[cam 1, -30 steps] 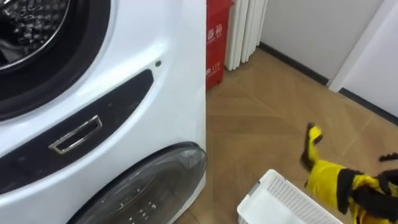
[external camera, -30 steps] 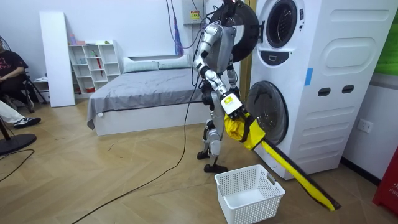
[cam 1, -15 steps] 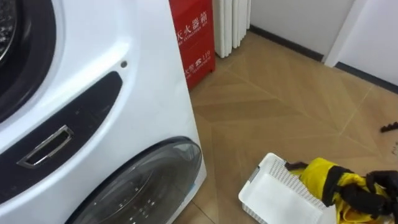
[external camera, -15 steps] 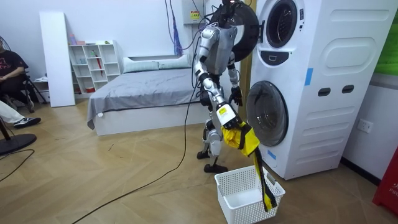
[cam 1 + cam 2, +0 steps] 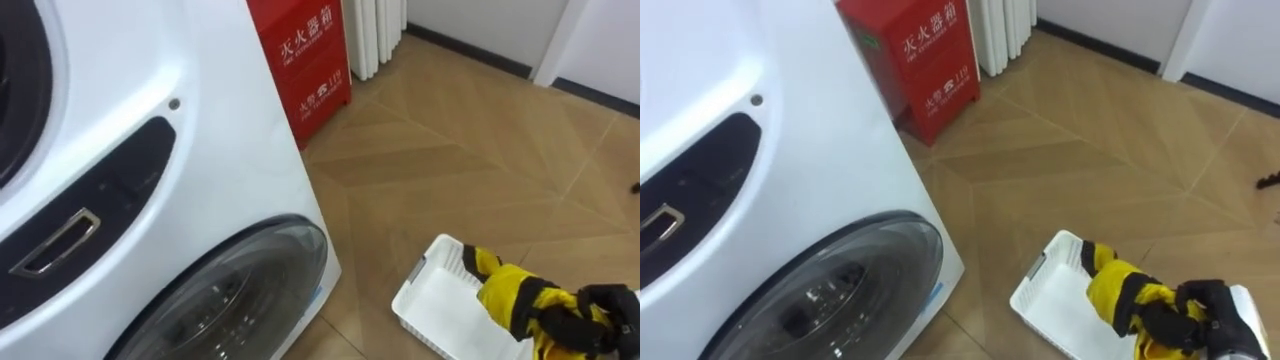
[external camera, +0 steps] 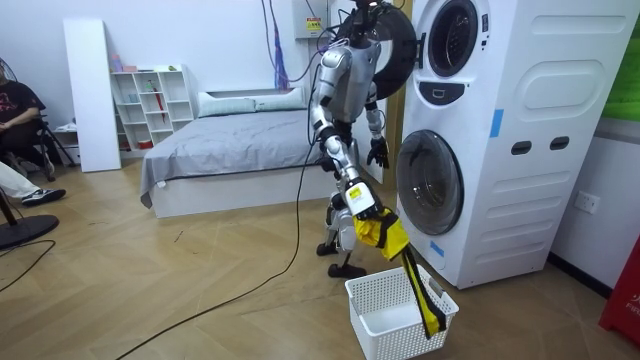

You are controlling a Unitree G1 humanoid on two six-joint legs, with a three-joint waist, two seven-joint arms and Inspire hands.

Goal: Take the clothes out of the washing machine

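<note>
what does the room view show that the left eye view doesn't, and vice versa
Room view: a grey bed, a white shelf unit, a seated person at its left edge, the left hand hanging beside the round glass lower door, and the long tail of the yellow and black garment dropping into the white plastic basket. Left eye view: a silver recessed handle and a white ribbed radiator. Both: the white washing machine, that basket, and the garment gripped in the right hand above it.
</note>
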